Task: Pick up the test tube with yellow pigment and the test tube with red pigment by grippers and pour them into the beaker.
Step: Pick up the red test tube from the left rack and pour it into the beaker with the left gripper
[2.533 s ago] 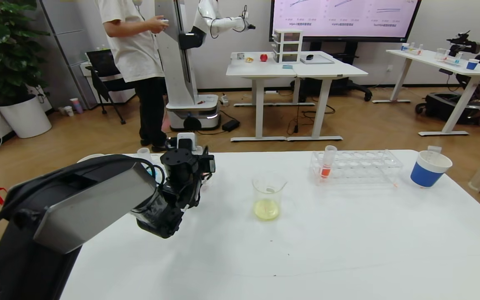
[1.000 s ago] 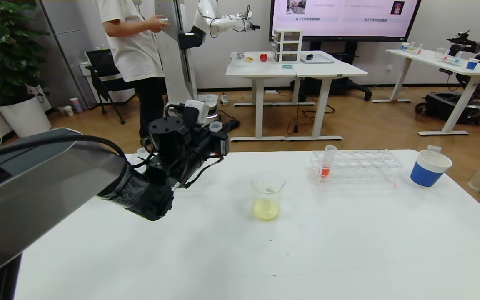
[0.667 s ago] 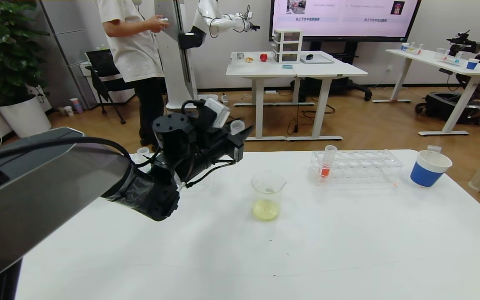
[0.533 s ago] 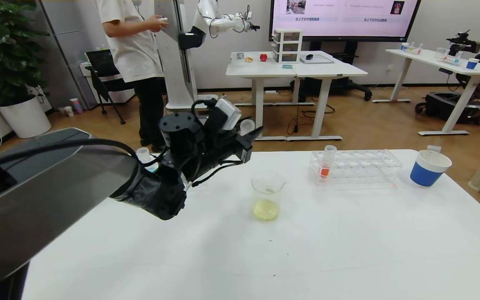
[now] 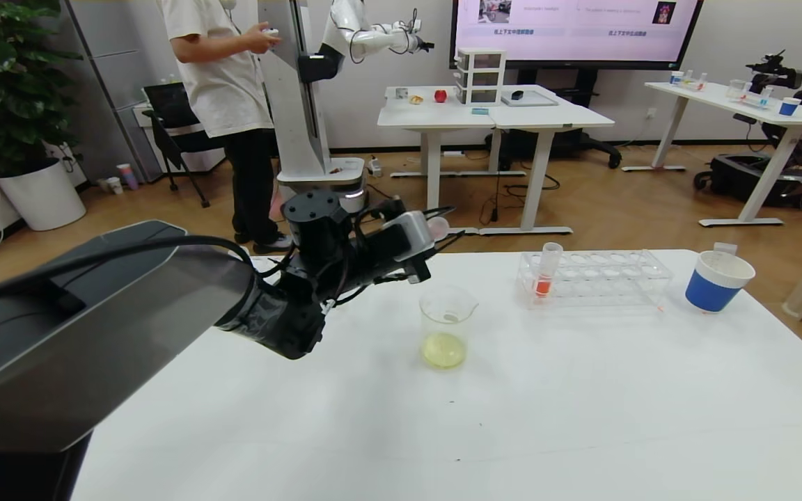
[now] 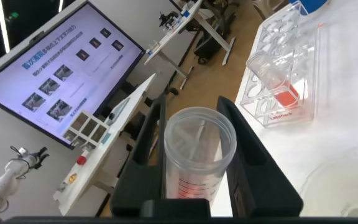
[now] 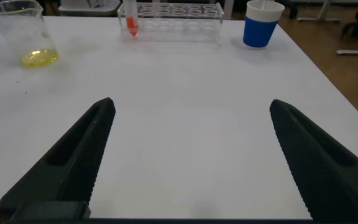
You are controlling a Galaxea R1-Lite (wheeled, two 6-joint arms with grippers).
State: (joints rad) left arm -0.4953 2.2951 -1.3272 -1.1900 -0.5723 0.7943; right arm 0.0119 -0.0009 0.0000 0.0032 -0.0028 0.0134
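My left gripper (image 5: 437, 235) is shut on a clear test tube (image 5: 435, 225), held tilted above the table just left of the beaker (image 5: 447, 327). In the left wrist view the tube (image 6: 199, 149) sits between the fingers, open mouth facing out, with a reddish tint low inside. The beaker holds pale yellow liquid. The test tube with red pigment (image 5: 547, 271) stands in the rack (image 5: 596, 278). No tube with yellow liquid shows. My right gripper (image 7: 191, 155) is open and empty over the near table; it is out of the head view.
A blue-and-white paper cup (image 5: 718, 280) stands at the table's far right, beyond the rack. The right wrist view shows the beaker (image 7: 23, 37), the rack (image 7: 179, 12) and the cup (image 7: 261, 23) along the far side. A person and another robot stand behind the table.
My left gripper has risen from the table's far left with the tube and swung right toward the beaker. Its wrist has rolled, tipping the tube over.
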